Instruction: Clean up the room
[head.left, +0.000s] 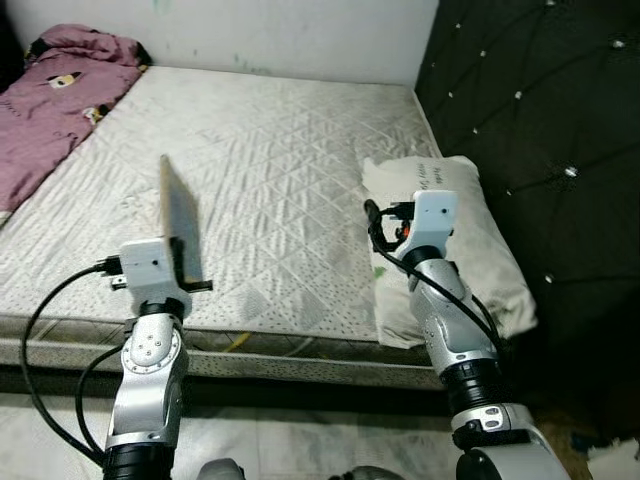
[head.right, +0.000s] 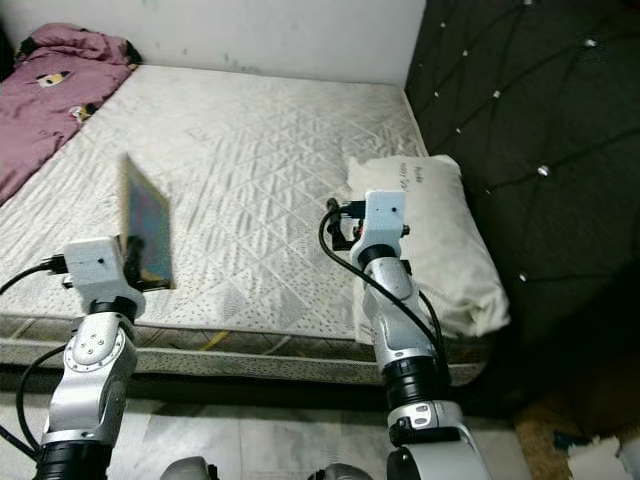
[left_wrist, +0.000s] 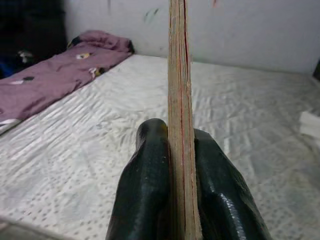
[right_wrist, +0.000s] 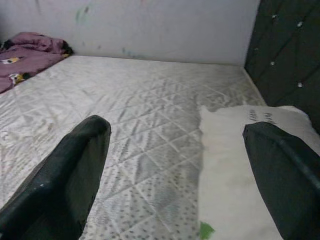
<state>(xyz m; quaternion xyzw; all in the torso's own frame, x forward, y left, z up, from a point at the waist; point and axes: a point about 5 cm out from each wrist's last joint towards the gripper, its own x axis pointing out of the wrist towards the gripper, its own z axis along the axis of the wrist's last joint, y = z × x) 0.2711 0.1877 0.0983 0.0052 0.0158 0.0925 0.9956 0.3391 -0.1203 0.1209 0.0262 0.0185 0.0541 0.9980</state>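
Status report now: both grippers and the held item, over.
Left gripper shut on thin book, upright above mattress. Right gripper open, over pillow. Nothing blocking.

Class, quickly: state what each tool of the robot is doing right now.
Left tool: closed on a thin flat book, held upright on edge over the mattress.
Right tool: open, holding nothing, above the pillow.

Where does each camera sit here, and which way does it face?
Left eye: on the head, looking down at the mattress; both arms show, the left hand gripping a book.
Right eye: beside it, same scene, with the right hand over the pillow.
Left wrist: looks along its fingers clamping the book edge-on, toward the blanket.
Right wrist: looks between its open fingers across the mattress.
Shared: mattress, blanket, wall.
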